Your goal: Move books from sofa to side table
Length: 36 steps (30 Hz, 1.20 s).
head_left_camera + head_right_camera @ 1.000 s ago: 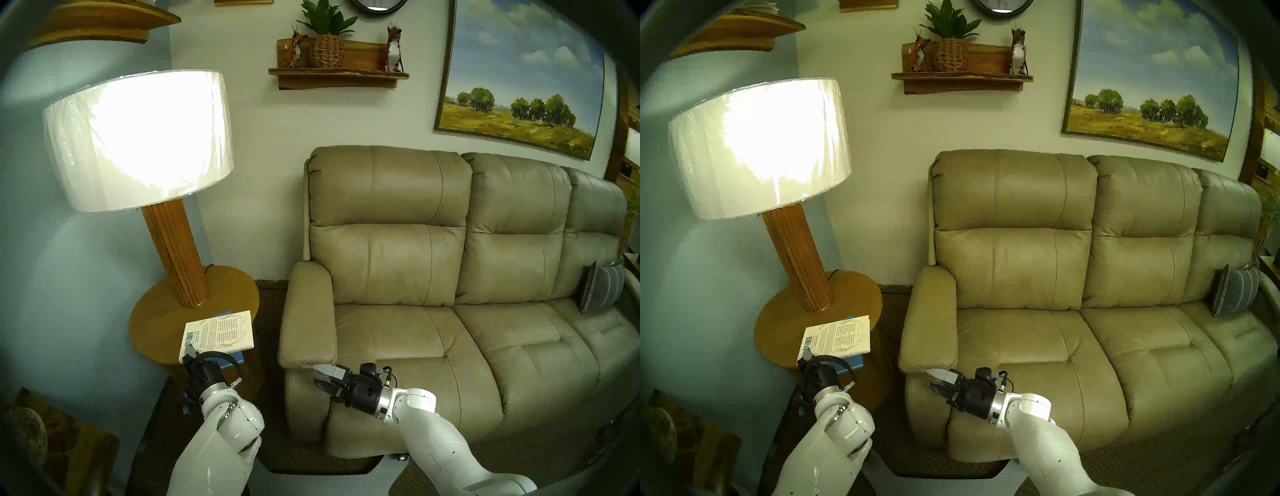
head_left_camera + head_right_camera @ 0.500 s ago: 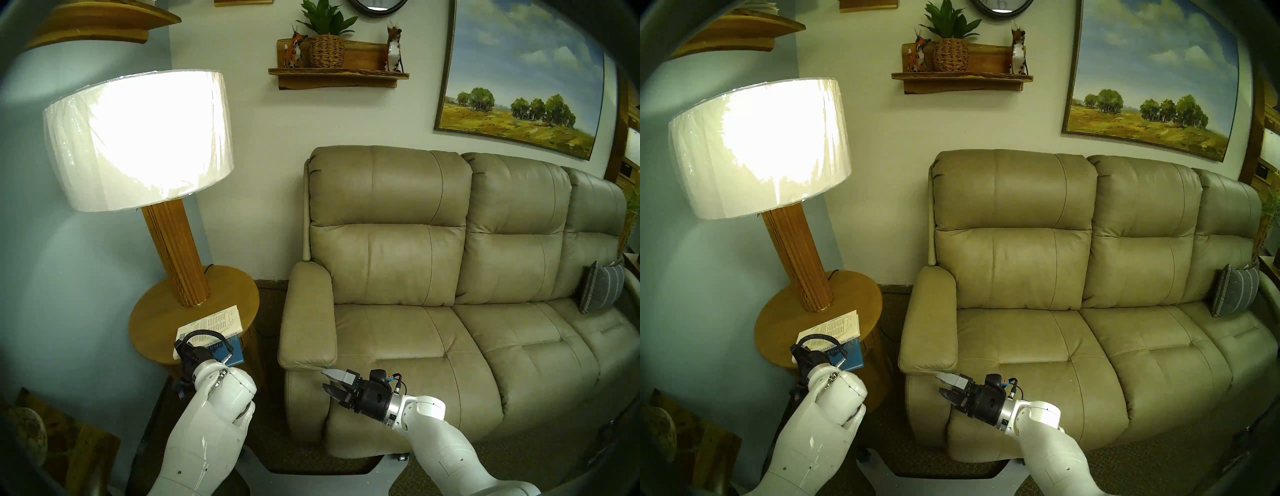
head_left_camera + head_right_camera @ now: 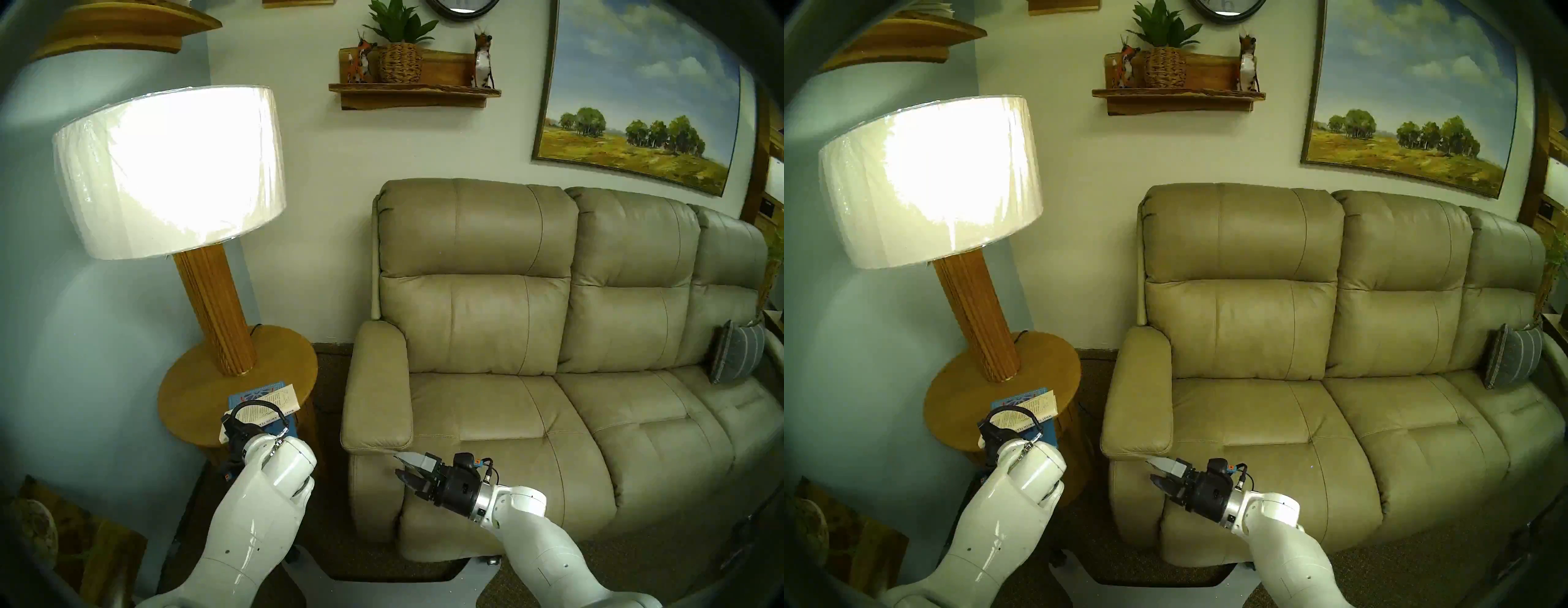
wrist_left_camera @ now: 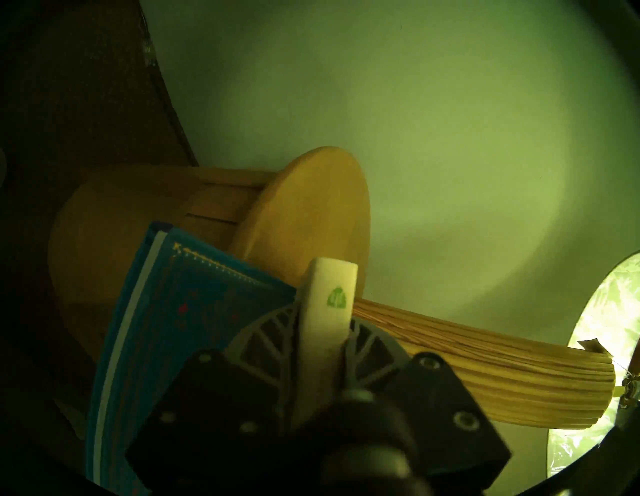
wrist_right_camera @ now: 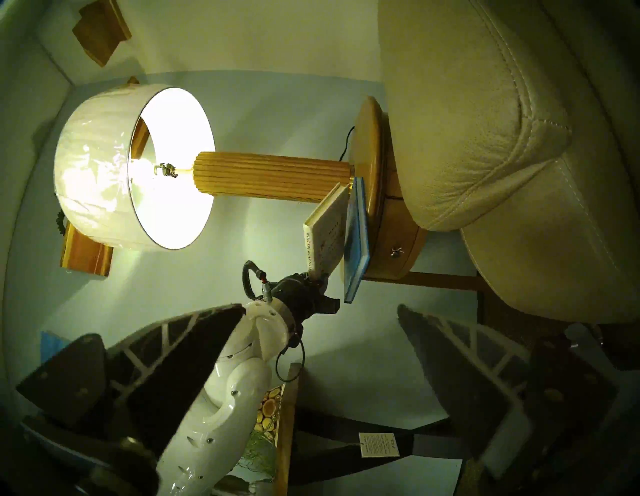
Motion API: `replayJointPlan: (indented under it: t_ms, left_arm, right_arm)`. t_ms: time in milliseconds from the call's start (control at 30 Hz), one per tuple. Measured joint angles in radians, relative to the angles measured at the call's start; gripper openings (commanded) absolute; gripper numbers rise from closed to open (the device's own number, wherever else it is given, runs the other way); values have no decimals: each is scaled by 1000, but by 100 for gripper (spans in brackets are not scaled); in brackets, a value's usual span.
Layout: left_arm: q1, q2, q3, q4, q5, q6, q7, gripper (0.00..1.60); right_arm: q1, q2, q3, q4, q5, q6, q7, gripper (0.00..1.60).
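My left gripper point(image 3: 231, 426) is shut on the near end of the cream paperback point(image 3: 278, 397). The paperback is tilted, its far edge down on the blue hardcover point(image 3: 292, 429), which lies flat at the front of the round wooden side table point(image 3: 199, 390). In the left wrist view the paperback point(image 4: 329, 311) stands edge-on between my fingers, beside the blue hardcover point(image 4: 173, 311). The right wrist view shows the paperback point(image 5: 327, 225) leaning over the blue book point(image 5: 356, 242). My right gripper point(image 3: 399, 465) is open and empty, just below the front of the beige sofa's point(image 3: 488, 403) left arm.
A lit lamp with a wooden post point(image 3: 216, 305) and a wide white shade point(image 3: 169, 170) stands on the table's far half. A grey striped cushion point(image 3: 736, 352) leans at the sofa's right end. A low wooden piece point(image 3: 85, 547) stands on the floor at lower left.
My left gripper has come down and turned, bringing the paperback from flat and raised to tilted onto the blue book. My right gripper drew back a little, then held still.
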Motion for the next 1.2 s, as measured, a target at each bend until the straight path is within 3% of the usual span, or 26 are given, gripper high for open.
replayJointPlan:
  t_ms: [233, 267, 300, 333, 367, 800, 1200]
  left_arm:
    - [-54, -4, -23, 37, -14, 0, 22, 75]
    - [-57, -5, -25, 35, -18, 0, 26, 100]
    - [-59, -7, -27, 33, -21, 0, 28, 100]
    - [-61, -8, -29, 31, -25, 1, 31, 120]
    - [-65, -12, -35, 25, -34, 4, 38, 160]
    - [-45, -25, -77, -54, -92, 24, 80, 160]
    - [22, -31, -94, -179, -116, 20, 82, 160]
  right_arm:
    - [0, 0, 1, -6, 2, -2, 3, 160]
    - [0, 0, 2, -7, 2, -2, 3, 160]
    - [0, 0, 2, -8, 2, -2, 3, 160]
    - [0, 0, 2, -8, 2, -2, 3, 160]
    - [-1, 0, 2, -11, 3, -2, 3, 160]
    - [-14, 0, 10, -45, 6, 7, -4, 160]
    - [-32, 0, 18, -84, 7, 23, -21, 160]
